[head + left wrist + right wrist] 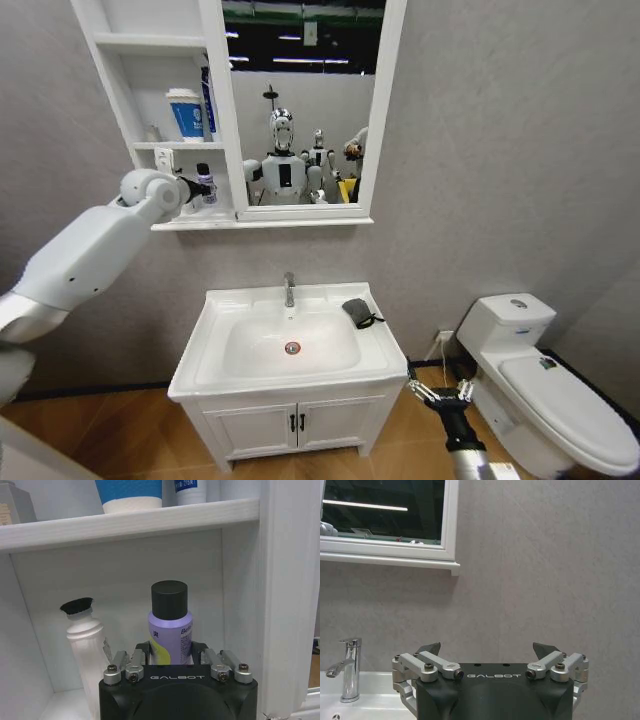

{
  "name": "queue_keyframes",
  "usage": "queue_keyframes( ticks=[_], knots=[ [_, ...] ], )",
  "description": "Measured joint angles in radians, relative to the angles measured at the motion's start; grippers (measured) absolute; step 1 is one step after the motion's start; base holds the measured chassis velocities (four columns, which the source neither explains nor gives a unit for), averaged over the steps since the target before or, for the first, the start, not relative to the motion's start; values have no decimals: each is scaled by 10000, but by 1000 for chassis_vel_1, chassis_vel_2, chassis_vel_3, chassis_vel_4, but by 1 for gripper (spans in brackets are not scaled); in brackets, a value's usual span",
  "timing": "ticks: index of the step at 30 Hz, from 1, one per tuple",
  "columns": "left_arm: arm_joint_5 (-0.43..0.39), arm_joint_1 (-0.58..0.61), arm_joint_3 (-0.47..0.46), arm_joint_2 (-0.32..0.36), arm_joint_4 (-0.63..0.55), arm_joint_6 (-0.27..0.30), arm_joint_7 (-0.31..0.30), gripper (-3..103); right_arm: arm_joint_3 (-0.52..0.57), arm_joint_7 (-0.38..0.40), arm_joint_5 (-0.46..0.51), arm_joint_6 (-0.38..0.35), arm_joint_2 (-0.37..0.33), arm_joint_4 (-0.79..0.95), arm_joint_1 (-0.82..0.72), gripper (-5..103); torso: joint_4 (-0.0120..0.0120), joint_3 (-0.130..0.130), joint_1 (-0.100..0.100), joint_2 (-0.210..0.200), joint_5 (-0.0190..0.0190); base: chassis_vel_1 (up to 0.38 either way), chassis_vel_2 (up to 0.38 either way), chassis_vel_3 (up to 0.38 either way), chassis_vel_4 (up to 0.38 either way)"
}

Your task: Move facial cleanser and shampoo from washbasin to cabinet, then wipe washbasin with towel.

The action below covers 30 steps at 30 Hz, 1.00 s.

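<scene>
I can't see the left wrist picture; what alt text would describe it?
The left tool grips a purple bottle with a black cap on the cabinet bottom shelf, beside a white tube.

On the cabinet (222,222)'s bottom shelf, a bottle (170,632) stands beside a tube (86,640); a cup (186,113) sits one shelf above; below the cabinet, the towel (358,312) lies on the washbasin (215,345)'s right rim

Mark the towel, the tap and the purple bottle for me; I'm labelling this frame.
towel (357,312): head view, middle of the cloth.
tap (289,289): head view, upright stem.
purple bottle (170,635): left wrist view, body below the black cap.
</scene>
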Motion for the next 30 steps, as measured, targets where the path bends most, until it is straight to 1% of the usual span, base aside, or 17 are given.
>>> queue_keyframes(
  ticks=[15,22,23,25,26,27,29,30],
  knots=[
    [43,190,90,-369,304,47,-199,42,24,-1,17,89,-7,-149,30,100,0,-1,-1,1,1,0,0,0,0],
    [264,492,-76,-457,408,-97,-257,41,44,5,38,114,-3,-185,19,100,0,-3,-2,1,1,0,0,0,0],
    [267,540,-113,-460,417,-103,-267,45,42,6,38,114,2,-188,23,100,0,-3,-2,2,2,0,0,0,0],
    [260,602,-125,-461,434,-90,-267,45,34,6,36,114,9,-199,26,100,1,-1,-2,0,-3,0,0,0,0],
    [259,642,-162,-450,434,-104,-267,51,27,9,31,115,14,-205,25,100,0,0,0,0,-8,0,0,0,0],
    [259,642,-162,-450,434,-104,-267,51,27,9,31,115,14,-205,25,100,0,0,0,0,-8,0,0,0,0],
    [234,731,-270,-335,332,-138,-267,61,10,9,15,114,31,-215,23,100,0,-1,0,0,2,0,0,0,0],
    [198,821,-337,-214,187,-176,-265,67,6,8,9,115,36,-218,19,100,0,-1,-1,0,-1,0,0,0,0]
  ],
)
